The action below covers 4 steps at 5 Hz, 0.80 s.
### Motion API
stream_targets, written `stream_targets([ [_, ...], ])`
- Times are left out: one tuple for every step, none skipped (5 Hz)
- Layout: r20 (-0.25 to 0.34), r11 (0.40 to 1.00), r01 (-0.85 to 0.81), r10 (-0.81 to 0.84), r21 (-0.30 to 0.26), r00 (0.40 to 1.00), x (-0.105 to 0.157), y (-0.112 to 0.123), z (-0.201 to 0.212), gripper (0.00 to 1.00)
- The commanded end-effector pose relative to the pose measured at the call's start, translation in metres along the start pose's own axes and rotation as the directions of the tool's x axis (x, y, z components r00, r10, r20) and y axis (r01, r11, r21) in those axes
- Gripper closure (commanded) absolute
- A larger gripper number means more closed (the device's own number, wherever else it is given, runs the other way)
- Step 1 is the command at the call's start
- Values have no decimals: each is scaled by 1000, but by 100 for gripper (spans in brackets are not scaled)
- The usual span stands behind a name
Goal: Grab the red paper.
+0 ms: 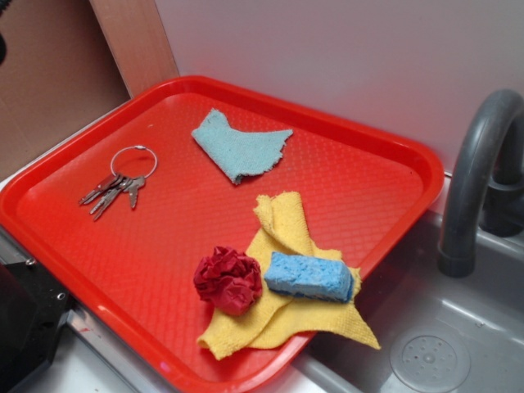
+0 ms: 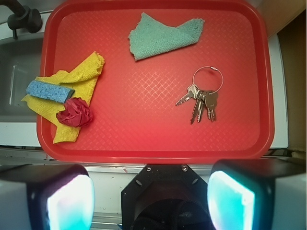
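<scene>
Ahead-left of the gripper (image 2: 150, 191), whose jaws stand wide apart and empty, the red paper (image 2: 75, 112) rests on the yellow cloth (image 2: 84, 76), touching the blue sponge (image 2: 49, 90); high hover suits a survey before descent.

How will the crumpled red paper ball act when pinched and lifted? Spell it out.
The red paper is a wrinkled wad, so it will probably crush and yield between the fingers rather than resist. It looks light, likely lifting easily. It sits partly on the yellow cloth, touching the blue sponge, so either might get nudged. The open hand is apart from it.
</scene>
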<state>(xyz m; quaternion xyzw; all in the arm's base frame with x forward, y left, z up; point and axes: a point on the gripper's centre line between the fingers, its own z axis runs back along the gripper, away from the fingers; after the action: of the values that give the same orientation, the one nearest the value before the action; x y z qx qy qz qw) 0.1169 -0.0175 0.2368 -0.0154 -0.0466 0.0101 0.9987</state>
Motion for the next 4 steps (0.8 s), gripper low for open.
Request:
stream_targets([
  [0,1000,0,0,0,1000,0,0,0,0],
  [56,982,183,-180,-50,982,12,1,-9,0],
  [77,944,329,-327,-16,942,20,-3,-14,0],
  [179,837,545,-529,-49,829,30,-19,-25,0],
])
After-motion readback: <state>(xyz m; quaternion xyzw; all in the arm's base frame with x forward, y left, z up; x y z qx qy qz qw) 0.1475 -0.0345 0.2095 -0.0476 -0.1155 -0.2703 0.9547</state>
